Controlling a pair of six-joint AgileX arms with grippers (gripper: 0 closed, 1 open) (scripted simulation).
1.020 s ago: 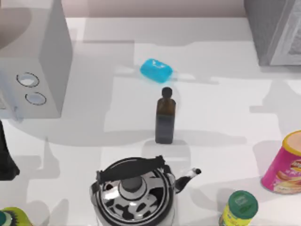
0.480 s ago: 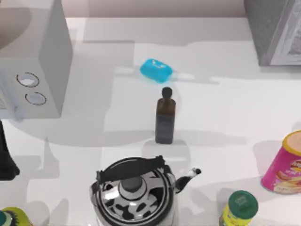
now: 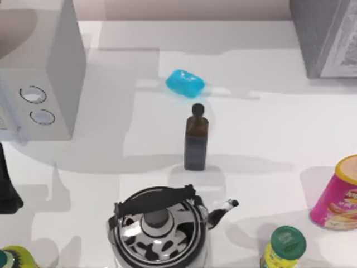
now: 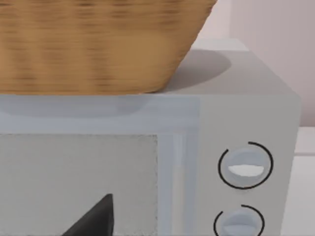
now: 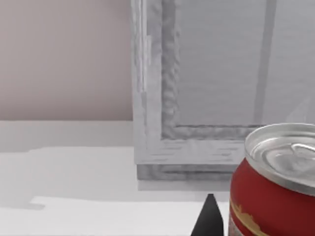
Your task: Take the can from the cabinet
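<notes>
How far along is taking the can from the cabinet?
Done, seemingly: the can is outside the cabinet, before its front panel. In hand: the right gripper is beside the can; grip unclear. Remaining: carrying it away, if needed. The left gripper idles facing the light-grey box.

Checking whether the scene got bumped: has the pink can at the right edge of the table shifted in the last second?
No. In the top view the pink can has stayed in the same spot at the right edge, and the dark bottle stays put too.
</notes>
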